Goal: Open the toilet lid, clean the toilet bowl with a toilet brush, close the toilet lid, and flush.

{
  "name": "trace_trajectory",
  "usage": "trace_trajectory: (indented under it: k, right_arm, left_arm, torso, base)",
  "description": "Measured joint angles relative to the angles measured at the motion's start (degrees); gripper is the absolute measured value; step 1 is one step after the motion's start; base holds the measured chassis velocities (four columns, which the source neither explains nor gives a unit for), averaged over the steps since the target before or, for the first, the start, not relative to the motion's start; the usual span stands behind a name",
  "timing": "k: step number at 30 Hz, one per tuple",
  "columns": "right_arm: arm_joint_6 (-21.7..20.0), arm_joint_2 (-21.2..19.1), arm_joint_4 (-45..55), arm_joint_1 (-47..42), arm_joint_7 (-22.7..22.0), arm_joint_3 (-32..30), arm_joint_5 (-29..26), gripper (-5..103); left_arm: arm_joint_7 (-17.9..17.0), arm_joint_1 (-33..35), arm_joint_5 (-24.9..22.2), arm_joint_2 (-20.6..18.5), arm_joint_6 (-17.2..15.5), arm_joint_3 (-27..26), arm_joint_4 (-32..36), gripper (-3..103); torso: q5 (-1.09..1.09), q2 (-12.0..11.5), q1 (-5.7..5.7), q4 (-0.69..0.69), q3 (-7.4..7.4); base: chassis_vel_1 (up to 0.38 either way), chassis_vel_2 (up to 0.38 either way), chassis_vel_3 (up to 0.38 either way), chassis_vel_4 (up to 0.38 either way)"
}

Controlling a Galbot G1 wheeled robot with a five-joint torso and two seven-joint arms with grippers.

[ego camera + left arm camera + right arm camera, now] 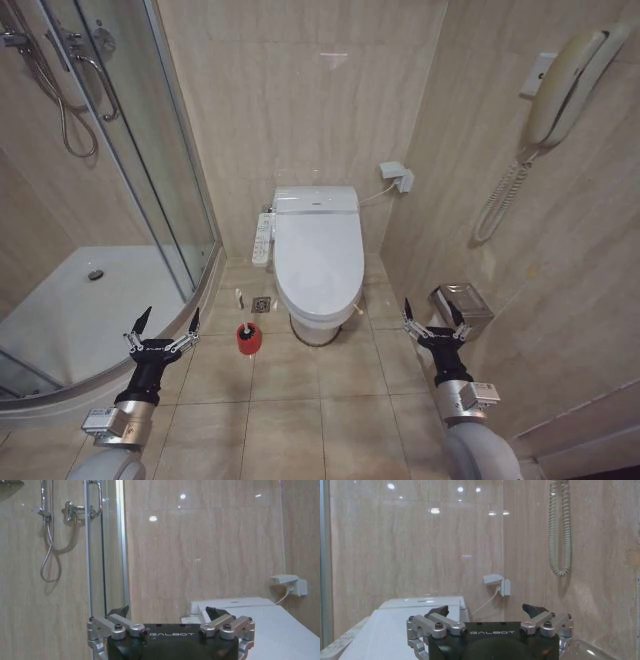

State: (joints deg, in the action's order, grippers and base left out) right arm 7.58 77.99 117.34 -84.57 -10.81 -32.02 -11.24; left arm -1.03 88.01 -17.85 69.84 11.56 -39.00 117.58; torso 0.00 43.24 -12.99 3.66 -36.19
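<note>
The white toilet lid (318, 252) lies shut over the toilet, so the toilet bowl is hidden under it. From the wrist views the lid shows as a flat white surface (280, 630) (405, 630). The toilet brush (249, 337) stands in its red cup holder on the floor tiles, just left of the toilet's front. My left gripper (167, 324) (167, 612) hangs open low on the left, left of the brush holder. On the low right my right gripper (433, 315) (486, 609) is open too, right of the toilet. Both are empty.
A long white button-panel strip (263, 238) runs along the toilet's left side. The glass shower cabin with its white tray (90, 300) fills the left. A metal toilet-paper holder is mounted on the right wall, under a wall phone (562, 85). A floor drain (261, 304) lies near the toilet.
</note>
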Motion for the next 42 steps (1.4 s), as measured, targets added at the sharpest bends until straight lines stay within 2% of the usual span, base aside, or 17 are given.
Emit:
trace_trajectory:
  k: [42]
  right_arm:
    - [0.00,0.00,0.00,-0.02,0.00,0.00,0.00,100]
  left_arm:
    - [0.00,0.03,0.00,0.00,0.00,0.00,0.00,100]
  torso:
    - [0.00,0.00,0.04,0.00,0.01]
  base:
    - [0.000,0.000,0.000,0.000]
